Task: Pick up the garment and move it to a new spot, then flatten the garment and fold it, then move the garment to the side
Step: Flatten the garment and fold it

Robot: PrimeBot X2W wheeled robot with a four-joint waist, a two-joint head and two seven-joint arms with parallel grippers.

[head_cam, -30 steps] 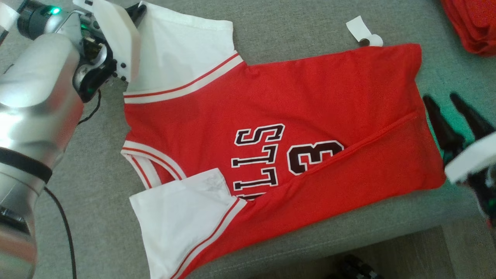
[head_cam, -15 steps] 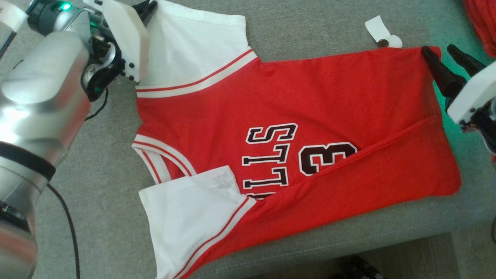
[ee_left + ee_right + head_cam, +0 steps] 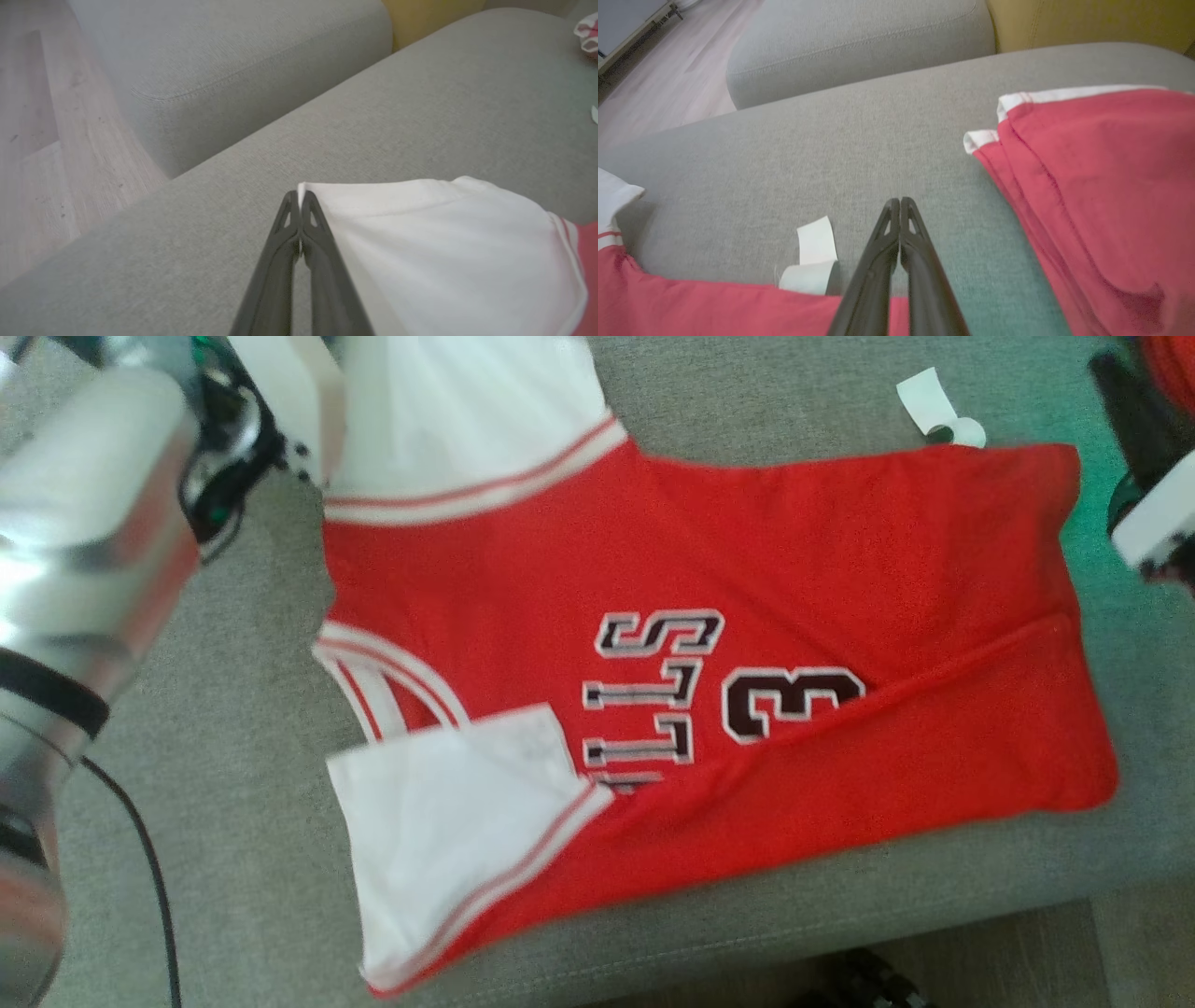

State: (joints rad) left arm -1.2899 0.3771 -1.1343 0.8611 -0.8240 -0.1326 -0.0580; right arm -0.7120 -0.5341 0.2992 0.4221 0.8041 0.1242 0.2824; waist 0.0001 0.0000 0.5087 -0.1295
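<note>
Head view: right gripper (image 3: 1116,387) blurred at the edge, garment (image 3: 747,551) lettering half-hidden.

A grey sofa seat (image 3: 233,728) bore a curled white paper slip (image 3: 938,406); a second red cloth with white trim (image 3: 1101,177) lay apart from it; a yellow cushion (image 3: 1087,23) and another grey cushion (image 3: 859,42) stood behind; wooden floor (image 3: 42,140) lay beyond.
</note>
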